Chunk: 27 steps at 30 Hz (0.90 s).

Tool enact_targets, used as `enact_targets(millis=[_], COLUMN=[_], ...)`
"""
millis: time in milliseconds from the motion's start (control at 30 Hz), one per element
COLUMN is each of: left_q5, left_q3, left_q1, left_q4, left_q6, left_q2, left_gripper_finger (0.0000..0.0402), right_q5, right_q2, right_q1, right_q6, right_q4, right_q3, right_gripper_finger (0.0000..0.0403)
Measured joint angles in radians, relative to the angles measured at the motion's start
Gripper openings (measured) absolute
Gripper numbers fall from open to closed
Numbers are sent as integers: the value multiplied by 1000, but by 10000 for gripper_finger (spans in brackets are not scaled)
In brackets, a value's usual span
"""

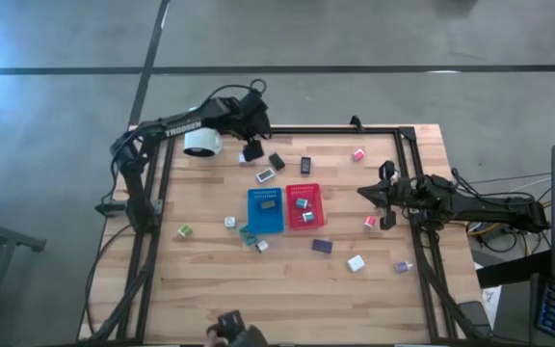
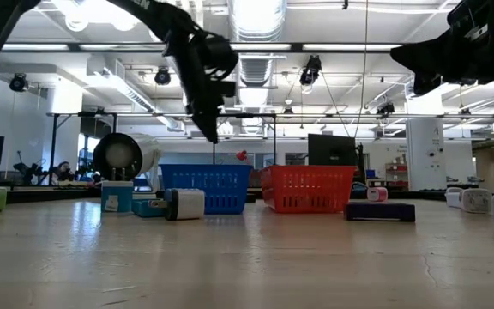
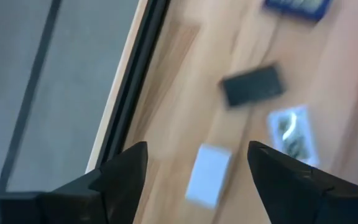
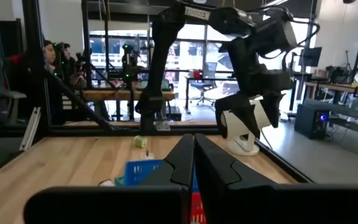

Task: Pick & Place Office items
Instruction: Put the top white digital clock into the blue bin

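A pale wooden plank tabletop point(image 1: 287, 289) fills the middle of the high view. At its centre a blue tray point(image 1: 266, 211) and a red tray point(image 1: 304, 205) lie side by side, a narrow gap between them. A white cylindrical lamp head point(image 1: 201, 143) sits at the upper left. Small office items point(image 1: 356, 262) lie scattered about: a black block point(image 1: 277, 161) and pink one point(image 1: 358, 154) toward the top, a green one point(image 1: 185, 230) at left, a dark blue one point(image 1: 322, 247) below the trays.

small office items point(image 1: 268, 175) scattered on table
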<state>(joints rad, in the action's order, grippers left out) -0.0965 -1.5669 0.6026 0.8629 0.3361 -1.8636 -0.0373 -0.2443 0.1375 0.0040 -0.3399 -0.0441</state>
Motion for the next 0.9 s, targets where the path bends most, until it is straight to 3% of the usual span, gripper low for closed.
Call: enact_targets(millis=[433, 900], left_q5=[30, 75], left_q3=[119, 248], left_q1=[51, 52], left_q4=[27, -101], left_q6=[331, 364], left_q2=[-3, -5], left_gripper_finger=[284, 285], right_q5=[5, 7], right_q2=[-1, -2], right_q1=[0, 1], right_q6=[-3, -3], right_q4=[-8, -8], right_q3=[0, 0], right_gripper_finger=[8, 8])
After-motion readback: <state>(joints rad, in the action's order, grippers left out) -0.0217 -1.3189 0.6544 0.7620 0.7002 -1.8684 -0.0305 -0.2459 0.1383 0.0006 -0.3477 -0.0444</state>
